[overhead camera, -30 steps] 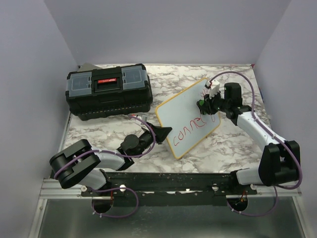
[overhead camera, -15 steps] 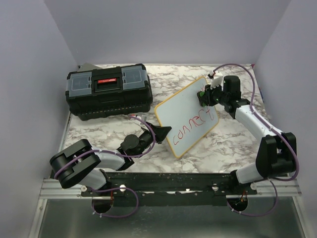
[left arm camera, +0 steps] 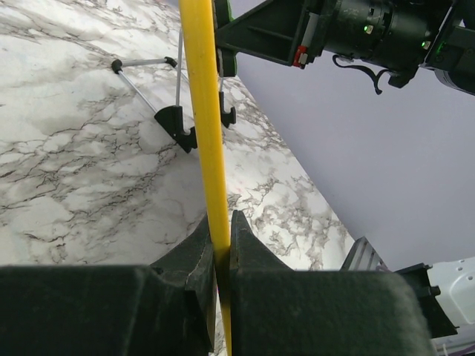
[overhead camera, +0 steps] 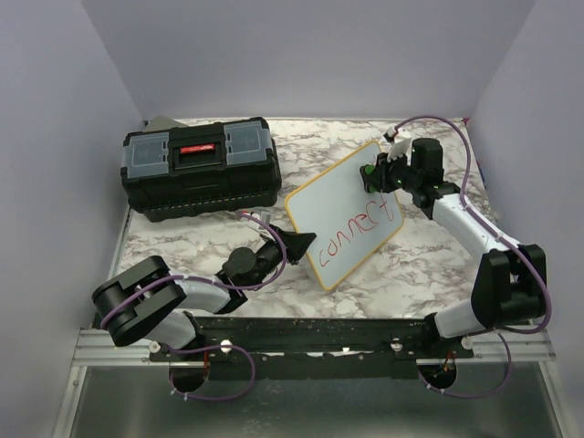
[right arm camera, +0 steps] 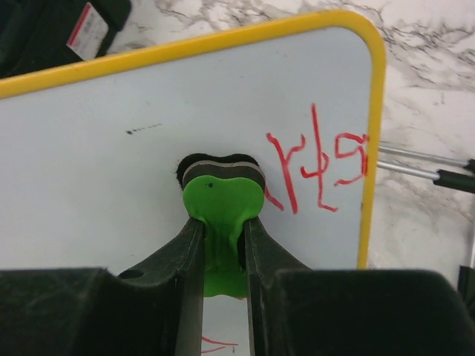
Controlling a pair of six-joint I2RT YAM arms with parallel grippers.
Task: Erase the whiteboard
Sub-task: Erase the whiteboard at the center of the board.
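Green eraser sits pinched in the closed right gripper, pad against the whiteboard near its far right corner. Board stands tilted, right of tabletop centre, with the left gripper clamped on its yellow frame. Remaining red writing runs from the eraser along the board's long axis toward the tabletop's near edge.

I find the whiteboard right of centre frame: white face, yellow rim, turned diagonally, propped at a tilt. Red handwriting runs along its lower right; the upper left is nearly blank.
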